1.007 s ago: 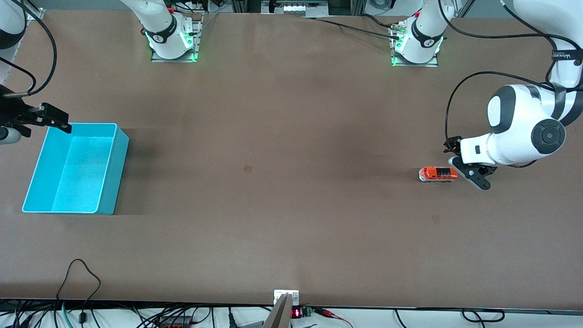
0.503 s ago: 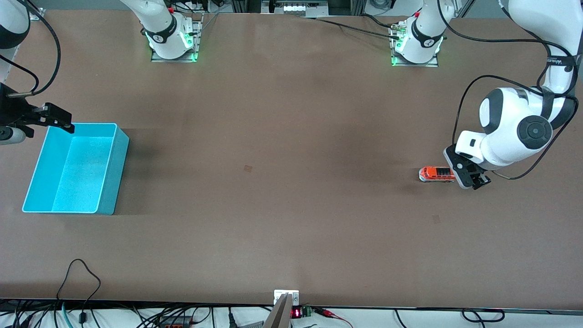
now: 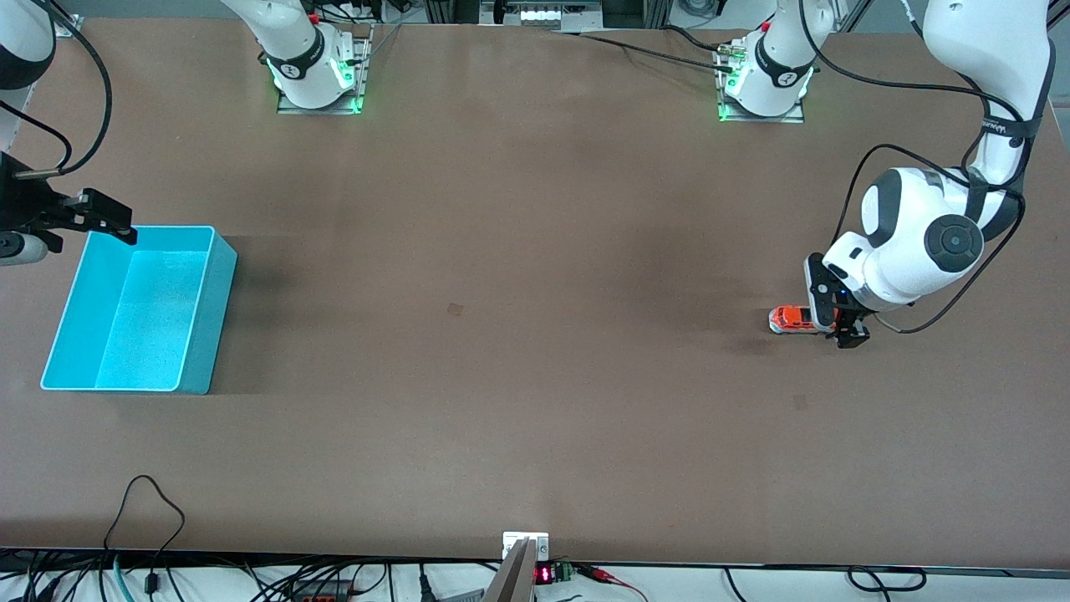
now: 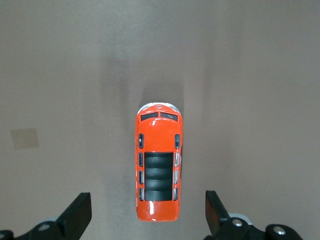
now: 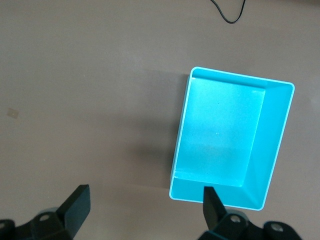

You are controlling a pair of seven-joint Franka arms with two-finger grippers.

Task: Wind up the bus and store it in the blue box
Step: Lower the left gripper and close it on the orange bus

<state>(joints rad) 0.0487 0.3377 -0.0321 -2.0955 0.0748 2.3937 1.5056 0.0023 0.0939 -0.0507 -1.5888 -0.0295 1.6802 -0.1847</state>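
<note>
The small orange-red bus [image 3: 788, 318] stands on the brown table near the left arm's end. In the left wrist view the bus [image 4: 158, 167] shows its dark roof windows. My left gripper [image 3: 833, 321] is open and low over one end of the bus; its fingers [image 4: 78, 214] are still above the bus, not yet around it. The blue box [image 3: 211, 322] stands empty at the right arm's end of the table and also shows in the right wrist view [image 5: 270, 150]. My right gripper [image 3: 102, 217] is open and empty, and hovers over the box's corner [image 5: 145, 207].
The arm bases [image 3: 316, 77] [image 3: 765, 84] stand along the table's edge farthest from the front camera. A small tape mark [image 3: 455, 309] lies mid-table and another [image 3: 800, 402] lies nearer the camera than the bus. Cables [image 3: 150, 502] run along the near edge.
My left gripper has turned and moved from beside the bus to above its end. The bus, the box and my right arm have hardly moved.
</note>
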